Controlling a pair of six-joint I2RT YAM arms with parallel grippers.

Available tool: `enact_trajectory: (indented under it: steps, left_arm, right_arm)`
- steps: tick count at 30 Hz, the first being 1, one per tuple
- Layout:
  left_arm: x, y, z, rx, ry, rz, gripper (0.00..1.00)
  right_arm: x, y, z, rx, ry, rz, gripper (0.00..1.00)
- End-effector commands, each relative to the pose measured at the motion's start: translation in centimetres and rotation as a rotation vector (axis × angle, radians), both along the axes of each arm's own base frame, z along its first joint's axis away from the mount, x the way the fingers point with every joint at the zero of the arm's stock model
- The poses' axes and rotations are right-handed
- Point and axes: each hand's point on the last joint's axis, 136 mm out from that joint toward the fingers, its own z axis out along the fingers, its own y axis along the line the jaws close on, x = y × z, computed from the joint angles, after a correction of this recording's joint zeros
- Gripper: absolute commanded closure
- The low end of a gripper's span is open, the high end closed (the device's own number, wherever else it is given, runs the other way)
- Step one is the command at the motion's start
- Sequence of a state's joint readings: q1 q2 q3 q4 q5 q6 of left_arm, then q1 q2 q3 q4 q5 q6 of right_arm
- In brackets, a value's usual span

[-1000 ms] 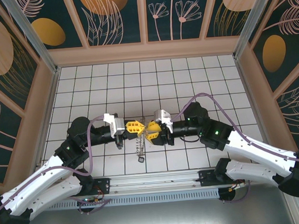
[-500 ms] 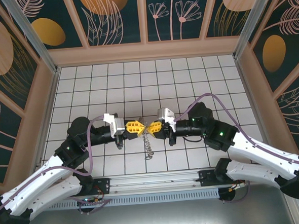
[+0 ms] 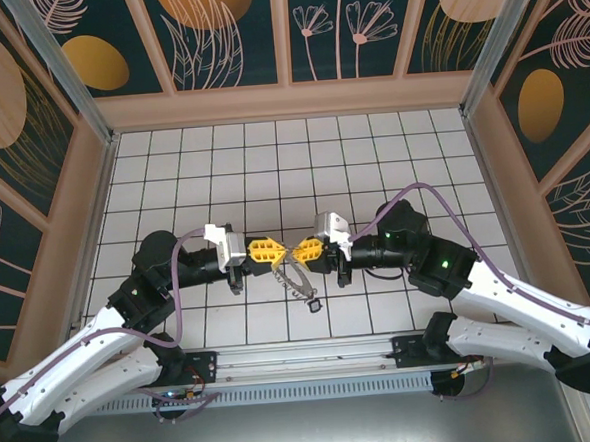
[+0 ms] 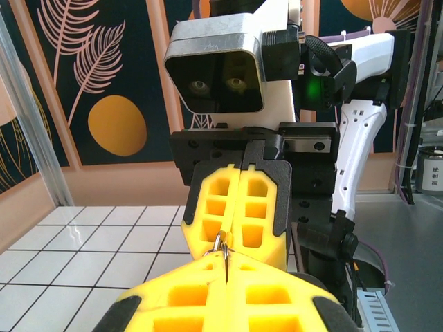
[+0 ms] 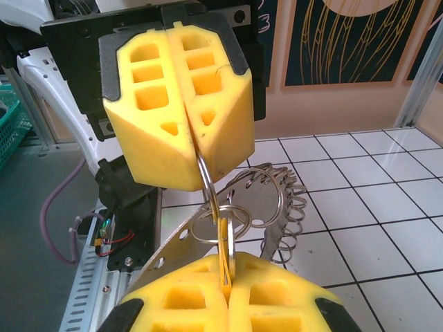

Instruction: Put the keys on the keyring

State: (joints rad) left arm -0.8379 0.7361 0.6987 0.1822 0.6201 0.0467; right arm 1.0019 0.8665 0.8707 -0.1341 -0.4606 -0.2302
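Top view: both arms reach inward over the white tiled bench [image 3: 371, 156]. The claws meet tip to tip just toward 6 o'clock of the bench's centre. The left claw [image 3: 271, 251] comes in from 9 o'clock and the right claw [image 3: 303, 254] from 3 o'clock. Their yellow tips are nearly touching.

Left claw: jaws pressed together, no gap at the seam. The right wrist view shows a thin wire loop of the keyring [image 5: 266, 188] running up into that seam, so the loop is pinched there.

Right claw: jaws likewise closed. In its own wrist view a slim yellow-orange piece [image 5: 224, 254] stands upright in the seam between its fingers [image 5: 277, 304]. A small ring loops round the piece.

A coil of wire hangs by the loop, at 4 o'clock of the left claw's tips in the right wrist view. In the top view the coil trails from the meeting point toward 5 o'clock and ends in a dark bit. Whether it touches the bench, cannot tell.

A flat grey strip with punched holes [image 5: 169, 252] slants off at 8 o'clock of the loop. Cannot tell what it is.
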Motion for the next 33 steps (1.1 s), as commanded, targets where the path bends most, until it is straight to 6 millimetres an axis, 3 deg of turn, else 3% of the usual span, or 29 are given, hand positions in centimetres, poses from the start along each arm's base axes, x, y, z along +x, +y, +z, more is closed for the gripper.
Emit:
enact_trajectory:
  steps: [1, 17, 33]
  left_arm:
    - [-0.1, -0.1, 1.0, -0.024, -0.015, -0.008, 1.00]
    - [-0.2, -0.6, 0.1, 0.003, 0.001, -0.035, 1.00]
    - [-0.8, -0.6, 0.3, 0.005, 0.009, -0.074, 1.00]
  right_arm:
    - [-0.4, -0.3, 2.9, 0.055, -0.055, 0.002, 1.00]
    - [-0.3, 0.3, 5.0, 0.092, -0.105, 0.003, 1.00]
    - [0.2, 1.4, 4.3, 0.061, -0.105, 0.014, 1.00]
